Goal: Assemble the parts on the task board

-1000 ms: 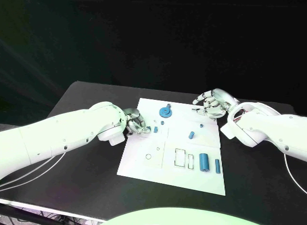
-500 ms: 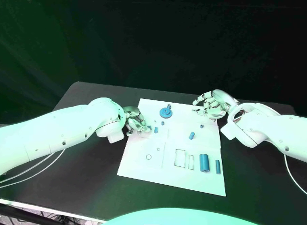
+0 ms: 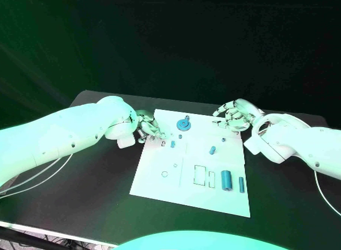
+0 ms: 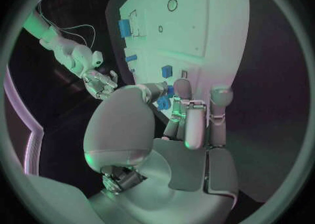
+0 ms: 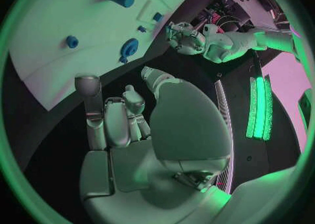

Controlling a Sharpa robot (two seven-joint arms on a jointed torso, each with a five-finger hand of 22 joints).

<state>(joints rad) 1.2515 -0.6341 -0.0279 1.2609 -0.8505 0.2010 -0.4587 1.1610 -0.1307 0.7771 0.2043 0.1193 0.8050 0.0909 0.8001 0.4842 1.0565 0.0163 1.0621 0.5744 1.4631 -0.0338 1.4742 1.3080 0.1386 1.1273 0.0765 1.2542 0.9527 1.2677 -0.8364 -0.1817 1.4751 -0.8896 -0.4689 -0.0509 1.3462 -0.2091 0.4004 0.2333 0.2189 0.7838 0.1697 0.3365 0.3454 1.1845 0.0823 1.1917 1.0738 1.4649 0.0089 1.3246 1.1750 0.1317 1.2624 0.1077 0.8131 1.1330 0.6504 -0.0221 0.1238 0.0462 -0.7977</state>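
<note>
The left hand (image 3: 146,128) hovered at the white rectangular task board's (image 3: 187,192) left edge, pinching a small blue part (image 4: 163,103). The right hand (image 3: 234,115), fingers curled on nothing, hung over its far right corner.

Overhead head view; close wrist views behind hands

A lab — black table (image 3: 88,172), white task board (image 3: 216,200).
</note>
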